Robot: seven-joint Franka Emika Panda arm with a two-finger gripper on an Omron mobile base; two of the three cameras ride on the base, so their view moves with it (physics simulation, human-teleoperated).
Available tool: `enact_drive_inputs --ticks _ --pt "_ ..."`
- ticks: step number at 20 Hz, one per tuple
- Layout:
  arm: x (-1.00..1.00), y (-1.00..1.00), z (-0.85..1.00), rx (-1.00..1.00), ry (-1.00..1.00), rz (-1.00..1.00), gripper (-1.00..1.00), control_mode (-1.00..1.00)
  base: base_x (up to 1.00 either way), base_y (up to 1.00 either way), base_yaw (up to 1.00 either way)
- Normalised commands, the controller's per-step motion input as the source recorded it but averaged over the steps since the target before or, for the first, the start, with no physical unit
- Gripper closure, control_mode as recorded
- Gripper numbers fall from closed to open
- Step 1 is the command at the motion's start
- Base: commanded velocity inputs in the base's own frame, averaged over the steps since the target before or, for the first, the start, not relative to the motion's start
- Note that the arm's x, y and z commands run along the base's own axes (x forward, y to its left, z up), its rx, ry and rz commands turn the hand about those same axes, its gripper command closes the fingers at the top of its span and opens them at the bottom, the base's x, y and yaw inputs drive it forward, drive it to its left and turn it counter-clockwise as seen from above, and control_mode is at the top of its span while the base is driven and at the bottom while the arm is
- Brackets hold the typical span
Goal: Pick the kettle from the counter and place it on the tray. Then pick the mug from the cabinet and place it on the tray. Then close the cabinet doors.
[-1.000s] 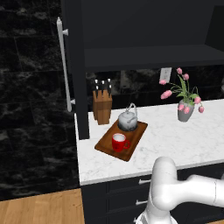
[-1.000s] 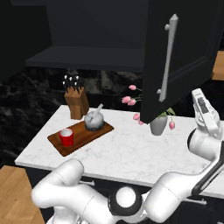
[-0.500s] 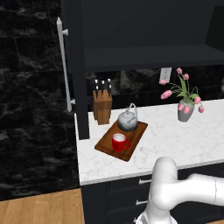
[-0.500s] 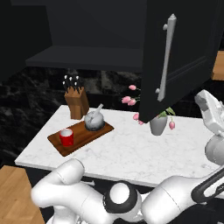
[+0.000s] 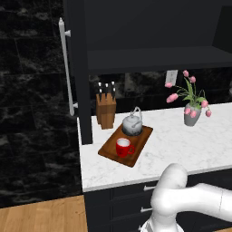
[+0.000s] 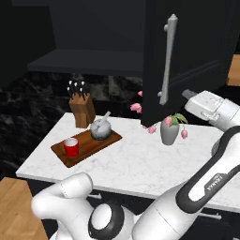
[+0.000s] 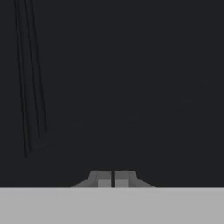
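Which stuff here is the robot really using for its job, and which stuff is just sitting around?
For the job:
kettle, on the tray
mug, also on the tray
counter
cabinet
cabinet doors, open
gripper, fingers together, facing a dark panel

Just sitting around:
knife block
vase of pink flowers

One marking legible: small white lettering, "FRANKA", running along the dark band of the robot arm (image 6: 212, 180) in the right base view; a second word after it too small to read. No other text, labels, numbers.
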Motion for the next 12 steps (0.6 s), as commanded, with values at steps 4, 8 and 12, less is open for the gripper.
enact_drive_inputs --ticks 4,8,12 --pt "0.25 1.00 0.01 -0.10 0.14 -0.30 1.00 -1.00 0.00 0.00 0.00" --pt "0.38 0.89 0.00 -0.05 0.07 -0.23 1.00 -1.00 0.00 0.00 0.00" --pt "0.51 0.24 0.01 0.00 0.05 -0.18 1.00 -1.00 0.00 0.00 0.00"
